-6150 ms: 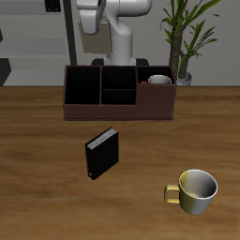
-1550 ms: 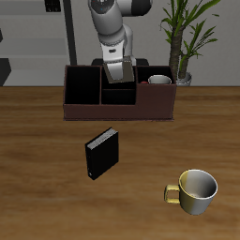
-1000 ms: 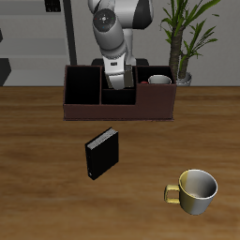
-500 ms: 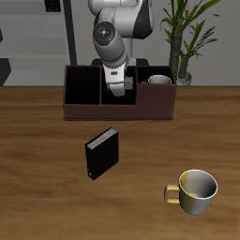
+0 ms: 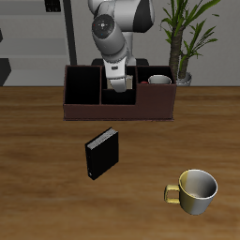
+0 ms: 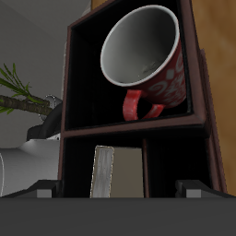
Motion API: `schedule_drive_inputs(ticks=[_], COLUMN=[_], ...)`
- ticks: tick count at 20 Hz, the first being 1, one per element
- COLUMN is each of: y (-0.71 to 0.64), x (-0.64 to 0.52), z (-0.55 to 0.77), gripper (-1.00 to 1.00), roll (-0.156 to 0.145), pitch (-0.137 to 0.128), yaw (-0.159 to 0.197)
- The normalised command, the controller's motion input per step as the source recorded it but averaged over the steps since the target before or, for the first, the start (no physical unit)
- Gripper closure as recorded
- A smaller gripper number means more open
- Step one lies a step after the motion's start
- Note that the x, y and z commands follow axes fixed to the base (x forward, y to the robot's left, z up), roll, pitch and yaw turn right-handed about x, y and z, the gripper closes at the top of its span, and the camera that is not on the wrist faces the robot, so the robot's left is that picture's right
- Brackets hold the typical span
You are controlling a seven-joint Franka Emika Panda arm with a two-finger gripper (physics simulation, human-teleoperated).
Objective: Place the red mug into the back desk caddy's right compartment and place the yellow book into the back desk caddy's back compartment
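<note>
Overhead, the wooden table (image 5: 37,187) shows a warm brown grain, with a grey wall and a potted plant (image 5: 184,37) behind it. The caddy (image 5: 120,92), a long low reddish-brown box with a black interior, stands toward the table's back. The white arm reaches down over its middle sections, and the gripper (image 5: 117,86) sits low among the dividers, so its fingertips are hidden and I cannot tell from here how they stand. The mug (image 5: 159,81) shows only as a pale rim with a red edge in the right compartment. A black book (image 5: 101,153) with white page edges stands upright on the table, and a glossy yellow-gold mug (image 5: 192,190) rests nearer the front edge.

From the wrist, the mug (image 6: 147,64) lies tilted in its wide compartment, grey inside, mottled red and white outside, its red handle toward the divider. The book (image 6: 116,171), thin and grey-tan with pale striped page edges, stands in the small section beside that. The dark finger pads (image 6: 41,189) stand wide apart at either side, gripping nothing; their tips are cut off.
</note>
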Motion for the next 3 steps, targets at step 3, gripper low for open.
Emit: schedule_drive_inputs(ticks=[3], y=[-0.02], x=[0.01], z=[0.07], gripper=[-1.0], roll=[0.001], pitch=[-0.027], yaw=[-0.002])
